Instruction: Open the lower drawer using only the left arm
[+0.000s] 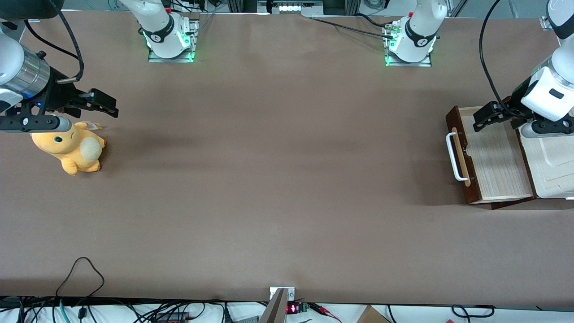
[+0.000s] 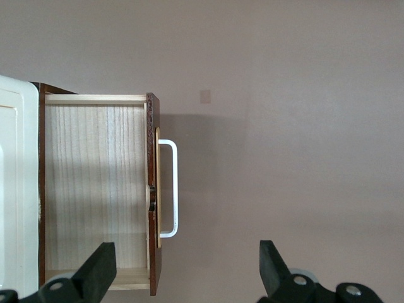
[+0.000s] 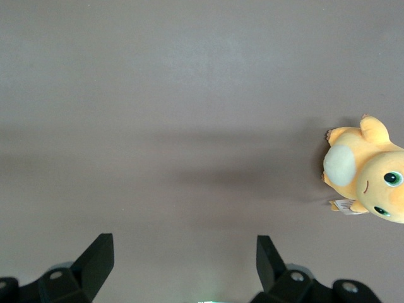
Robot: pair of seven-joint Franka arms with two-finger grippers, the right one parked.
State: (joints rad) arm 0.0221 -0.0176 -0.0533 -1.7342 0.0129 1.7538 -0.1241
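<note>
The lower drawer (image 1: 497,157) stands pulled out of the cabinet at the working arm's end of the table, and its light wood inside (image 2: 95,189) shows. Its dark brown front carries a white bar handle (image 1: 454,157) on a pale wood strip. The left arm's gripper (image 1: 479,120) hangs above the part of the drawer farther from the front camera, open and holding nothing. In the left wrist view the gripper (image 2: 186,252) has its fingers spread wide, one over the drawer's inside and one over the bare table, apart from the handle (image 2: 175,189).
The cream-white cabinet top (image 1: 554,166) sits beside the open drawer, also seen as a white cabinet top (image 2: 16,189) in the left wrist view. An orange plush toy (image 1: 71,148) lies toward the parked arm's end. Cables (image 1: 80,273) trail at the table's front edge.
</note>
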